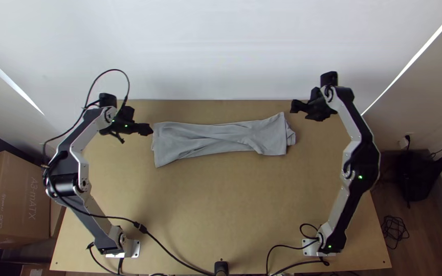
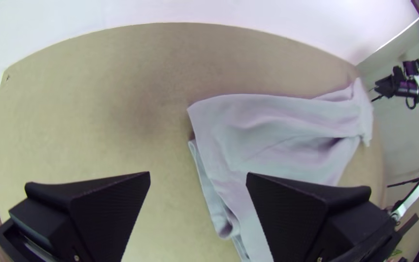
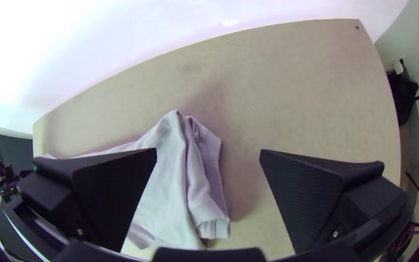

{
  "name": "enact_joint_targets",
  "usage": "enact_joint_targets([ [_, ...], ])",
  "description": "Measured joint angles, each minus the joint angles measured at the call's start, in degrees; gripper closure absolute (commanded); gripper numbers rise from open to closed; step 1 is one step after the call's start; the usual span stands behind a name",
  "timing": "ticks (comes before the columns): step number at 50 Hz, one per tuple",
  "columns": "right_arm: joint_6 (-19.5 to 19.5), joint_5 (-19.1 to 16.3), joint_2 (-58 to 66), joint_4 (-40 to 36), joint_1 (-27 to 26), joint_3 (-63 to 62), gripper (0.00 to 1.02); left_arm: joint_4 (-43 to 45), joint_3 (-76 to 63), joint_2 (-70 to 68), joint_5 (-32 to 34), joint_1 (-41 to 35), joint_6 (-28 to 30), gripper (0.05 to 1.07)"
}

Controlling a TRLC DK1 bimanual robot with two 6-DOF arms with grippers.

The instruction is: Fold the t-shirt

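Evidently the lengthwise folding looks done: from above, with twelve at the table's [image 1: 205, 204] far edge, the grey t-shirt [image 1: 216, 138] lies as a long, narrow, layered strip from ten o'clock to about two, wrinkled along its middle and with its layers uneven at the two-o'clock end. The left gripper [image 2: 198, 177] is at ten o'clock, just beside the strip's end, released, its fingers well parted and nothing between them; the right gripper [image 3: 208, 153], near the other end between one and two, is likewise spread and empty. I judge the next step to be shortening the strip, which calls for pinching all layers at one end and carrying them across, lest only the top one come along
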Motion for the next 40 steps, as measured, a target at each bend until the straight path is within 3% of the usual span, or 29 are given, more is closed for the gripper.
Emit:
enact_joint_targets([
  [7,1.2,-4.9,-7.26,0.0,-0.74,-4.63,0.03,0.7,-4.48,-3.85,3.19,2.49,-0.42,0.11],
  [22,9.92,-32.41,-12.28,-0.09,-4.0,-10.1,0.03,2.78,-10.99,-4.17,7.3,3.45,-0.52,0.11],
  [29,12.41,-35.8,-14.05,-0.04,-4.09,-11.82,0.03,5.14,-11.56,-3.85,7.45,3.28,-1.77,0.11],
  [40,13.55,-36.44,-16.26,0.17,-3.93,-12.61,0.03,8.37,-11.56,-1.29,7.48,0.59,-4.61,0.1],
])
